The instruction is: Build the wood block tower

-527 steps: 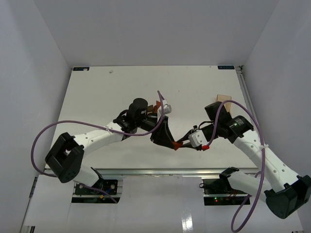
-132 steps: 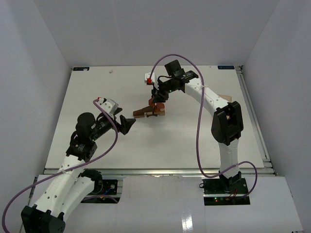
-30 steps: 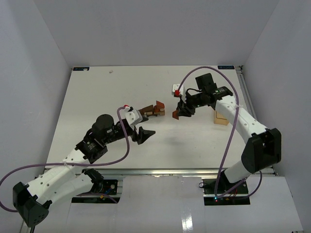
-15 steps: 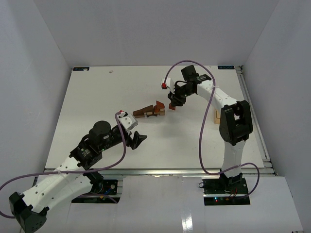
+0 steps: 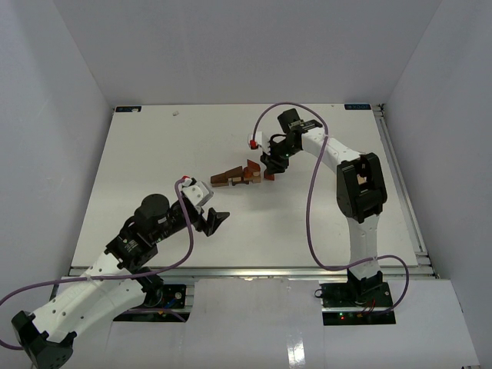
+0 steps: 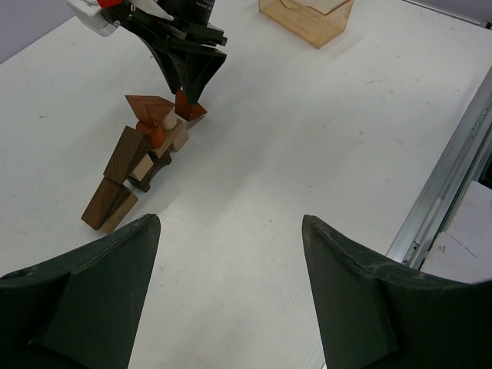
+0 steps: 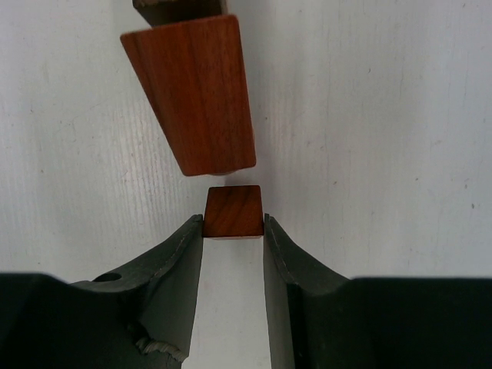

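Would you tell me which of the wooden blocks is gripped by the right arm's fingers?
The small reddish-brown cube, pinched between the right fingers just beside the larger tapered reddish block; no other block is gripped.

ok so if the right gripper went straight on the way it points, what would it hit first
Probably the table: the right gripper points down at a clear slant, so the small reddish-brown cube in its jaws would land on bare surface just beside the reddish-brown wedge. Whether the cube already touches is unclear.
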You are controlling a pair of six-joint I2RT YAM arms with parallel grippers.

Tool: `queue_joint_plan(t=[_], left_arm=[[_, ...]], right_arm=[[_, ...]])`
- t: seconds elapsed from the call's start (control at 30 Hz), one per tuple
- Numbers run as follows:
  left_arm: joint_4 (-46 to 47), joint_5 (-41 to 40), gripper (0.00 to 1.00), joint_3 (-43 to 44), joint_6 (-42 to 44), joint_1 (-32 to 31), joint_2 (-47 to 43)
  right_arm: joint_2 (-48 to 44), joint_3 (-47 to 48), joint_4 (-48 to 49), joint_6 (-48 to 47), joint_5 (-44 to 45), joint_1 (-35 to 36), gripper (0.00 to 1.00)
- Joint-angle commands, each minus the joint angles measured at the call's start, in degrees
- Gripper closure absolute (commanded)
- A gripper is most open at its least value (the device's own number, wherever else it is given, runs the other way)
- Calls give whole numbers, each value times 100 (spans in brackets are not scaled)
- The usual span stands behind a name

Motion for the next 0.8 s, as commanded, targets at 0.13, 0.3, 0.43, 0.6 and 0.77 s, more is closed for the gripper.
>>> queue_joint_plan(t=[0.13,0.3,0.43,0.6,0.77], left_arm=[[-10,-73,14,-66,33,61,-74],[-11,-56,14,-66,41,73,-76],[-10,-47,14,-66,41,97,-83],[8,-38,14,-74,50,113,-101],[8,-21,14,-83,55,120,-123]], right_arm=[[281,496,-125,-148,-63,77,78],[347,506,-138,-150,-1,93,71],[355,515,-156,-158,-44,95,64],[373,532,-187,-166,-78,95,59],[369,537,-186,-153,-88,99,51]])
